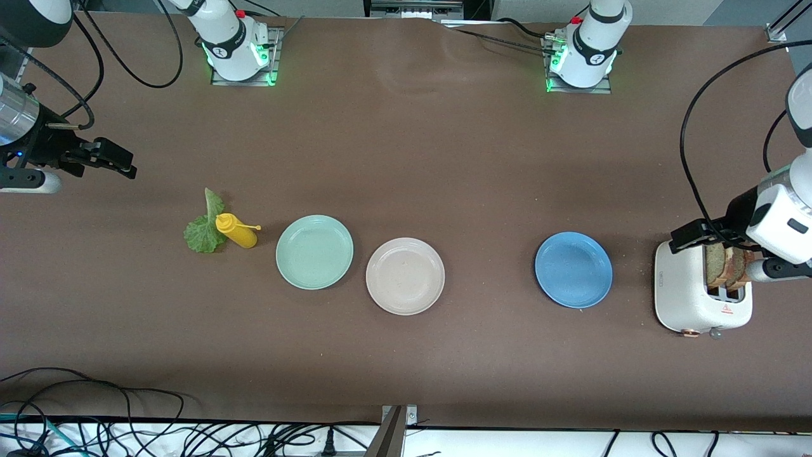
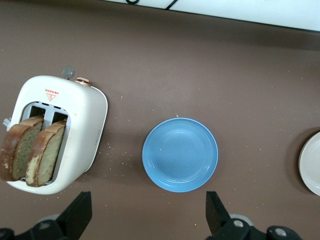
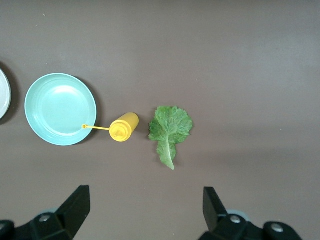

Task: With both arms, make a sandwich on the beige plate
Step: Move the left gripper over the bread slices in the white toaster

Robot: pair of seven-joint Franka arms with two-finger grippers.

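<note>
The beige plate (image 1: pixel 405 276) lies empty mid-table; its edge also shows in the left wrist view (image 2: pixel 312 165). Two brown bread slices (image 1: pixel 726 265) stand in the slots of a white toaster (image 1: pixel 691 304) at the left arm's end; they also show in the left wrist view (image 2: pixel 32 155). A green lettuce leaf (image 1: pixel 203 230) lies flat toward the right arm's end and shows in the right wrist view (image 3: pixel 170 127). My left gripper (image 1: pixel 691 235) (image 2: pixel 147 217) is open and empty, up in the air beside the toaster. My right gripper (image 1: pixel 114 158) (image 3: pixel 145 210) is open and empty, over bare table by the lettuce.
A yellow squeeze bottle (image 1: pixel 236 231) stands beside the lettuce. A mint green plate (image 1: pixel 314 251) sits between the bottle and the beige plate. A blue plate (image 1: pixel 573 270) sits between the beige plate and the toaster. Cables run along the table's near edge.
</note>
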